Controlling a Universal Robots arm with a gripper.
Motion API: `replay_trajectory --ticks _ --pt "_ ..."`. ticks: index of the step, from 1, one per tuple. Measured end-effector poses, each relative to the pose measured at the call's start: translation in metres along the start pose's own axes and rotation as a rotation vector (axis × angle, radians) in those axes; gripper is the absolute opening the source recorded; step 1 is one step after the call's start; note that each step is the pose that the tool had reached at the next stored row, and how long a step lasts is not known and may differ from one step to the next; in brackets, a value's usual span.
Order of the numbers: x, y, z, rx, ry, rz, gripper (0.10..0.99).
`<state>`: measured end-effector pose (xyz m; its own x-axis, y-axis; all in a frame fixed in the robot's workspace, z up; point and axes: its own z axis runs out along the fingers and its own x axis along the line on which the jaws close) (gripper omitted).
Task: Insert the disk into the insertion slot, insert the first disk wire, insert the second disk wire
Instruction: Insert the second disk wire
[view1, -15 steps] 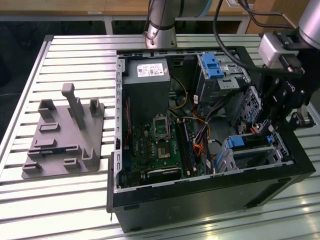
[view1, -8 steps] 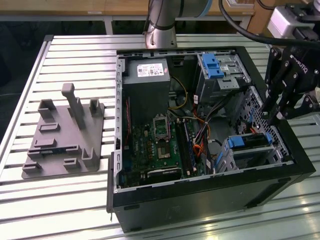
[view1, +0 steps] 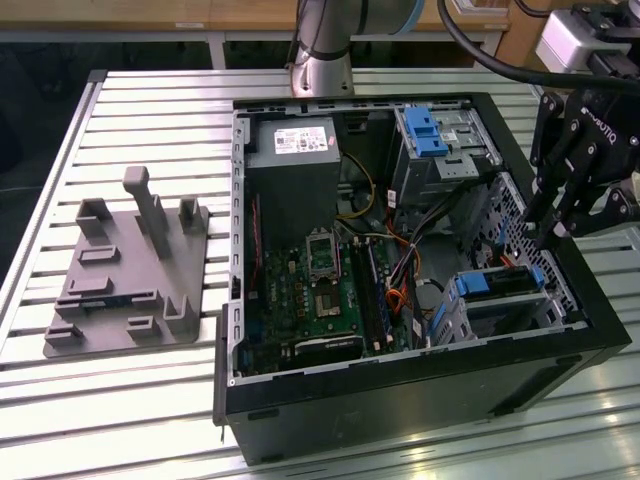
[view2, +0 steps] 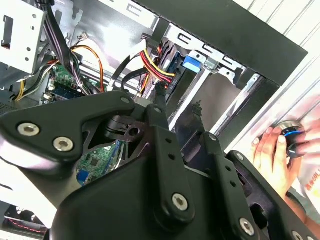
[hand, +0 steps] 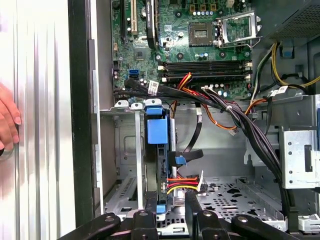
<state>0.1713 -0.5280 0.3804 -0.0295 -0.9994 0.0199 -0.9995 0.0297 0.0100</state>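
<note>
The fingers (hand: 193, 212) stand apart with nothing clamped between them. The gripper (view1: 548, 238) hangs over the rim of the open computer case (view1: 420, 400), on the exterior view's right. Just past the fingertips, inside the case, the disk (hand: 156, 131) stands on edge in its blue frame, seated in the grey metal slot (hand: 139, 160) by the case's side wall. A red, yellow and black wire bundle (hand: 182, 184) and a black cable (hand: 187, 156) with a blue tab lie just beside the disk; I cannot tell whether either is plugged in. Deeper in the case sits the green circuit board (hand: 200, 50). Outside the case wall, a person's hand (hand: 7, 122) rests on the slatted table (hand: 45, 75).
</note>
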Motion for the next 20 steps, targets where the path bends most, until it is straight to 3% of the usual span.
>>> replay_trajectory --ticks 8,11,14,20 --pt "-0.0005 0.0001 -0.0004 0.000 0.0010 0.000 0.361" --pt "-0.0068 0.0019 0.0003 0.000 0.0051 0.000 0.361" --pt "-0.0139 0.0061 0.0012 0.001 0.0197 -0.002 0.361" --pt "-0.0189 0.0102 0.0035 0.003 0.0625 -0.025 0.361"
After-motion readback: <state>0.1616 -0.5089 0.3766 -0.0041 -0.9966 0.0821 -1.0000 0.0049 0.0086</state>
